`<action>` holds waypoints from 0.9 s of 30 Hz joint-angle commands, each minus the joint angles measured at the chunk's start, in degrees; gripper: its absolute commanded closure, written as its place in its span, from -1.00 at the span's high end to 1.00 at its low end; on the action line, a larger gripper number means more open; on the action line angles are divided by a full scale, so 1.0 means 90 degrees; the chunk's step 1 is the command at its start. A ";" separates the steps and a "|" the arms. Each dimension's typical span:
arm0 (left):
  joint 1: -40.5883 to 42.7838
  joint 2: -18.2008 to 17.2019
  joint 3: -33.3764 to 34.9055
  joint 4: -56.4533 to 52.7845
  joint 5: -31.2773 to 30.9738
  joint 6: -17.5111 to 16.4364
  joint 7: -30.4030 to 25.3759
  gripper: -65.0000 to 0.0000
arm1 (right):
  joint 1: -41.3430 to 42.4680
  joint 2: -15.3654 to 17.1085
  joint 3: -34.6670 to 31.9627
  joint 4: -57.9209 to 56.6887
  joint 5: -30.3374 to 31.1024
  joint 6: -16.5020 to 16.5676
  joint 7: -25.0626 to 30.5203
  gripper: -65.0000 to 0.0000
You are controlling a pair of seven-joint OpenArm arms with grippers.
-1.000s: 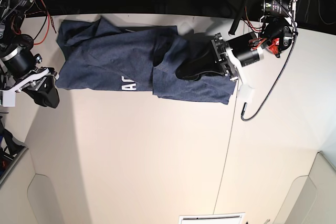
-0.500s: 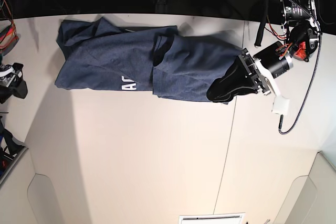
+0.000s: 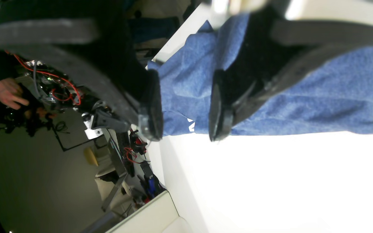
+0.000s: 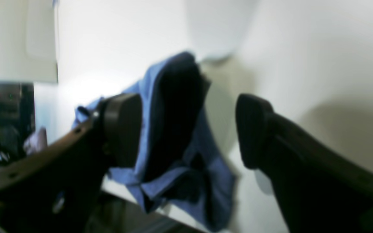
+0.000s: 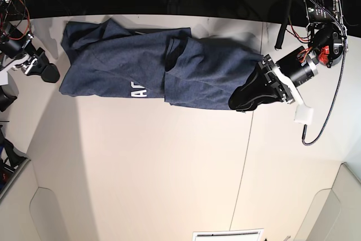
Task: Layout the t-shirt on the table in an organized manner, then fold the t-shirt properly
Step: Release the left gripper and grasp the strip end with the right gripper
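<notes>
T-shirt (image 5: 141,66) lies bunched on the table (image 5: 169,167); both arms' jaws stand spread, holding nothing

In the base view the t-shirt (image 5: 152,71) is lying spread along the far part of the bench (image 5: 141,173), stretching from near the bench's left edge to just short of the seam (image 5: 243,156) that is running from front to back on the right. The near part of the bench is lying in front of it. The left tool (image 5: 248,95) is sitting over the shirt's right end, at the seam, its jaws standing apart with cloth showing between them in the wrist view. The right tool (image 5: 44,70) is sitting just beside the shirt's left edge, apart from it, jaws wide.
</notes>
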 commanded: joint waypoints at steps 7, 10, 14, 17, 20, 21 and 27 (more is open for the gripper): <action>-0.0049 -0.0097 -0.0015 0.0112 -0.0129 -0.0079 -0.0112 -0.16 | 0.0017 -0.0010 -0.0916 0.0075 -0.0406 0.0022 0.0158 0.37; -0.0049 -0.0100 -0.0015 0.0112 0.0053 -0.0079 -0.0114 -0.16 | 0.0017 -0.0005 -0.0874 0.0075 -0.0658 0.0019 0.0206 0.37; -0.0049 -0.0097 -0.0015 0.0112 0.0066 -0.0079 -0.0119 -0.16 | 0.0017 -0.0005 -0.0704 0.0075 -0.0765 -0.0010 0.0449 0.37; -0.0049 -0.0097 -0.0015 0.0112 0.0066 -0.0079 -0.0119 -0.16 | 0.0019 -0.0005 -0.0631 0.0075 -0.0770 -0.0024 0.0510 0.37; -0.0049 -0.0097 -0.0015 0.0112 0.0066 -0.0079 -0.0168 -0.16 | 0.0017 -0.0027 -0.0646 0.0070 -0.0952 -0.0022 0.0534 0.37; -0.0049 -0.0097 -0.0015 0.0112 0.0063 -0.0079 -0.0170 -0.16 | 0.0017 -0.0022 -0.0673 0.0046 -0.1042 -0.0024 0.0556 0.37; -0.0049 -0.0097 -0.0015 0.0112 0.0063 -0.0079 -0.0211 -0.16 | 0.0017 -0.0024 -0.0678 -0.0248 -0.1265 -0.0024 0.0724 0.37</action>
